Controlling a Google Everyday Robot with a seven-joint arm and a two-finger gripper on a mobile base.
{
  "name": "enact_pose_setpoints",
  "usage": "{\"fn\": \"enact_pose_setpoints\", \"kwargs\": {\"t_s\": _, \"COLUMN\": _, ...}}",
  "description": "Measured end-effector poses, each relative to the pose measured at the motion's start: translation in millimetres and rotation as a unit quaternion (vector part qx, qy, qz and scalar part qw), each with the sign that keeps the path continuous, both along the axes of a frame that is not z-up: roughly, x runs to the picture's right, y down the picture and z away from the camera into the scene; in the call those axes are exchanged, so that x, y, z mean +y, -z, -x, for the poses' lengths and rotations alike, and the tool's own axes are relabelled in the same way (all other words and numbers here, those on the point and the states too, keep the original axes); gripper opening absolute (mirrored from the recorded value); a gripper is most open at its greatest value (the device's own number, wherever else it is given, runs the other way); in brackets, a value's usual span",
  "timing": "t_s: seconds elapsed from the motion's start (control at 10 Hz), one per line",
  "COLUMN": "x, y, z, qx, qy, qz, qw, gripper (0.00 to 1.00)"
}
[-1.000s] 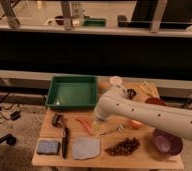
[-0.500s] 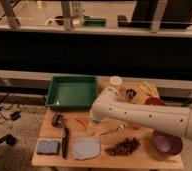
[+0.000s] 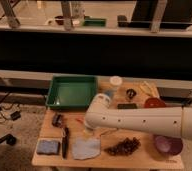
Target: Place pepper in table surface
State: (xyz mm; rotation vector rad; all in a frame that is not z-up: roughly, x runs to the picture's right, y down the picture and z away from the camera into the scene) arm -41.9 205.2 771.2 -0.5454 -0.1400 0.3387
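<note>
The pepper (image 3: 79,120) shows only as a small red-orange tip on the light wooden table surface (image 3: 104,159), just left of the arm's end. The rest of it is hidden under the arm. My white arm reaches in from the right across the middle of the table. The gripper (image 3: 88,131) points down at its left end, right beside the pepper's tip and a hand's width above the tabletop. I cannot tell whether it holds the pepper.
A green tray (image 3: 71,93) stands at the back left. A grey-blue cloth (image 3: 86,148), a blue sponge (image 3: 48,147), a black tool (image 3: 65,142) and a dark cluster (image 3: 123,146) lie along the front. A purple bowl (image 3: 167,145) and a red-orange bowl (image 3: 154,103) stand right.
The arm has swung left and lower over the table's middle. It now covers most of the pepper and the round orange fruit that showed earlier.
</note>
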Motion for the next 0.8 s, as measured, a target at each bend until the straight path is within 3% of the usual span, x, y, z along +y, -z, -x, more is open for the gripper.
{"fn": "enact_pose_setpoints", "kwargs": {"t_s": 0.4, "x": 1.5, "y": -15.0, "z": 8.3, "qx": -0.006, "qy": -0.041, "qz": 0.025, "qw": 0.9988, "gripper": 0.80}}
{"fn": "enact_pose_setpoints", "kwargs": {"t_s": 0.8, "x": -18.0, "y": -37.8, "z": -20.3, "qx": 0.003, "qy": -0.089, "qz": 0.028, "qw": 0.9956, "gripper": 0.80}}
